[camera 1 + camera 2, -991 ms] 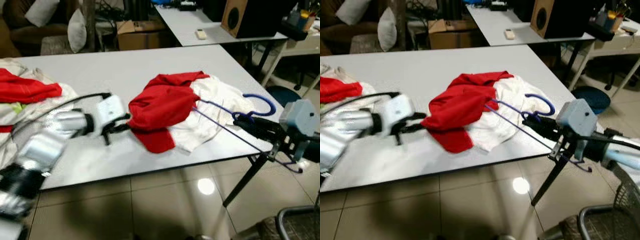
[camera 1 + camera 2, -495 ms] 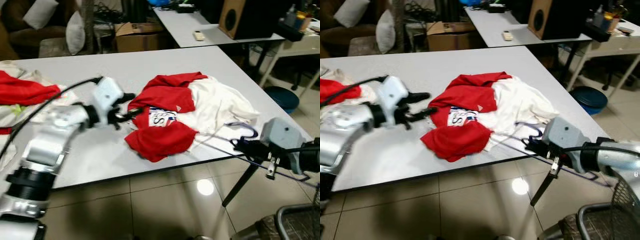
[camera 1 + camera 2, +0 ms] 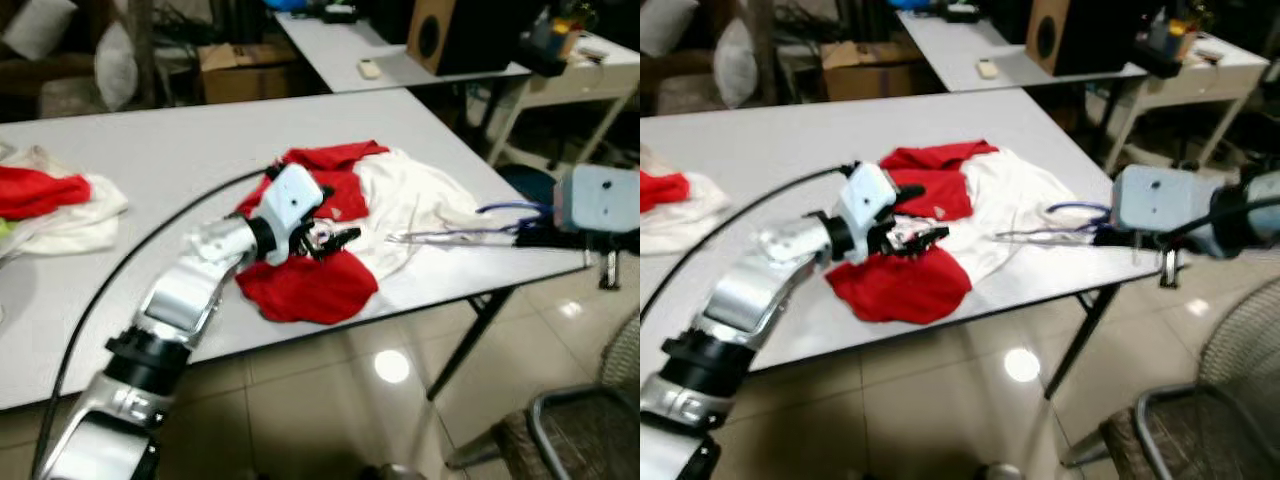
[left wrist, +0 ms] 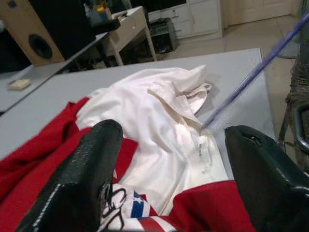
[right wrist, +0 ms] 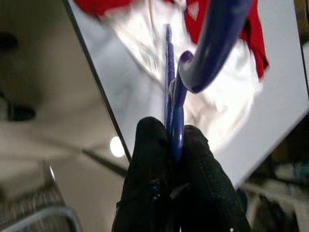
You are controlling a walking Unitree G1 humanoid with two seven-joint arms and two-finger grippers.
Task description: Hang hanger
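1. Far left of the head views: one small heap of red and white clothes point(image 3: 50, 205) on the grey worktop point(image 3: 180, 140).
2. Left-centre: the left pincer point(image 3: 335, 240) reaches over the garment, fingers spread wide with nothing between them. In the left wrist view its two black fingers point(image 4: 82, 179) sit just above the cloth.
3. Centre: one red and white garment point(image 3: 350, 215) lies crumpled on the worktop near the front edge; a printed patch shows by the left pincer.
4. Centre-right: one blue hanger point(image 3: 470, 232), thin wire, runs from the white part of the garment out past the worktop's right edge, its hook point(image 3: 1080, 210) curling near the right arm's housing.
5. Right: the right pincer point(image 5: 175, 145) is clamped tight on the hanger just below the hook, off the worktop edge above the tiled floor point(image 3: 330, 400).
6. Upper right: a second worktop point(image 3: 400, 70) carries one speaker point(image 3: 450, 30).
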